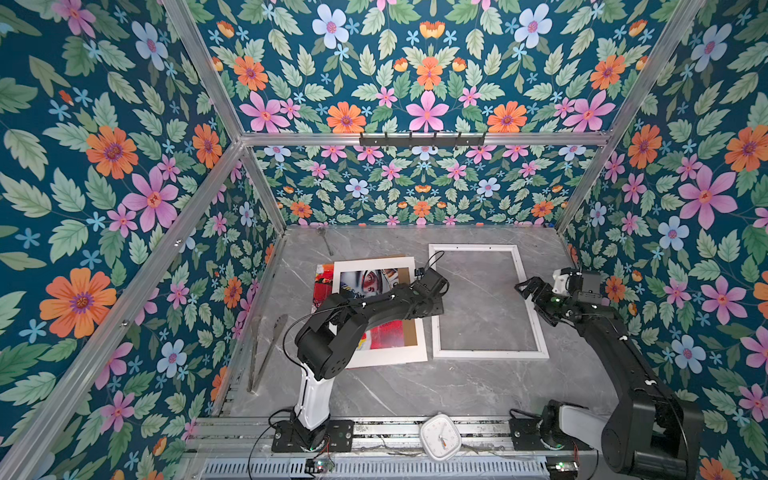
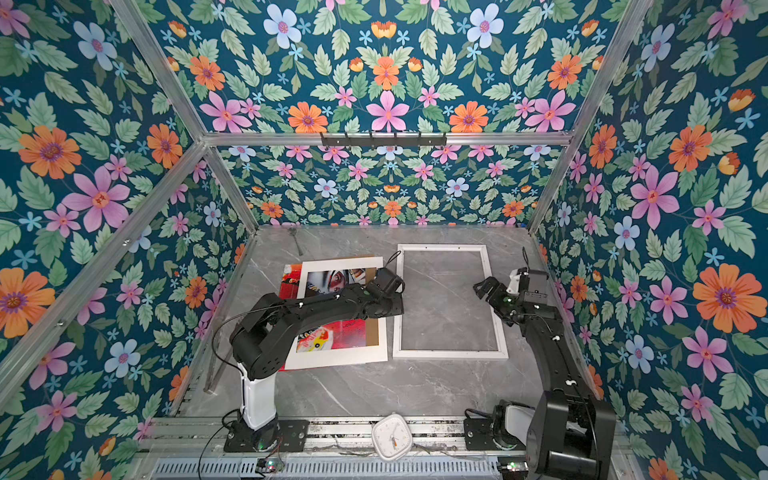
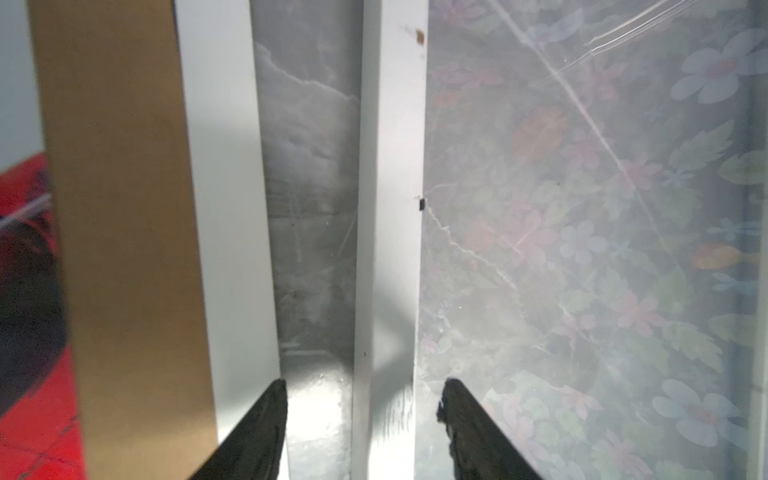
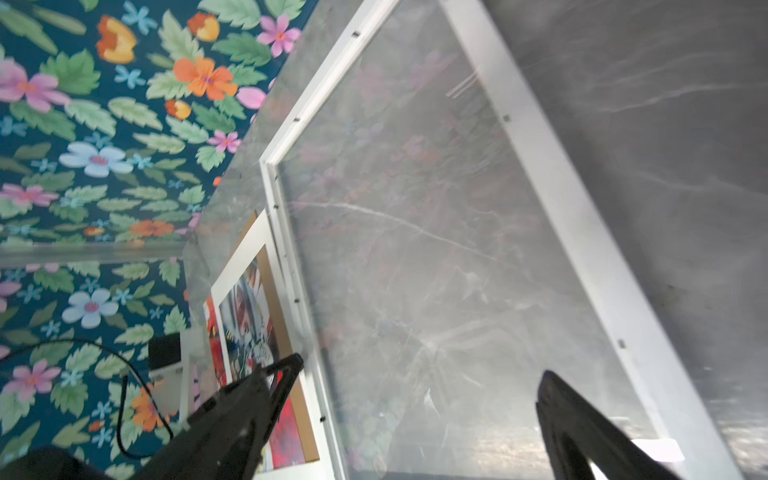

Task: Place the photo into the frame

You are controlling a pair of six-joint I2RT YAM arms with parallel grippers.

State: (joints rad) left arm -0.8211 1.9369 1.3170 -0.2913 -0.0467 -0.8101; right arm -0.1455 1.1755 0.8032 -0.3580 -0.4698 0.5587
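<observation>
Photo (image 1: 388,334) not in the frame (image 1: 490,354) yet. It lies flat on the grey marble table (image 1: 415,390), left of the frame, under a white mat board (image 1: 386,357). I see red and a helmeted face through the mat's window, and a red strip pokes out past the mat's left edge. A brown backing board (image 1: 411,332) shows as a band along the right side of the window, so the stack sits askew. Both top views agree: photo (image 2: 345,332), mat board (image 2: 336,359), backing board (image 2: 372,332), frame (image 2: 449,354).

The frame lies flat, just beside the stack, with a narrow gap of table between them. Its clear pane shows the marble and reflects the floral wallpaper.

The left arm reaches across the stack, and its wrist hides the tool in the top views. In the left wrist view the left gripper (image 3: 365,382) has its fingers apart, straddling the frame's near rail (image 3: 390,208) with daylight on both sides and nothing clamped. Beside the rail I see the mat board (image 3: 224,208), the backing board (image 3: 120,208) and a bit of red photo (image 3: 25,187).

The right gripper (image 1: 525,289) (image 2: 484,286) hangs over the frame's right rail, spread wide and empty. The right wrist view confirms it: gripper (image 4: 422,365) above the pane, frame rail (image 4: 582,216) running past, photo (image 4: 286,436) off at the far side.

Metal tongs (image 1: 266,353) lie at the table's left edge and a white clock (image 1: 440,436) at the front.
</observation>
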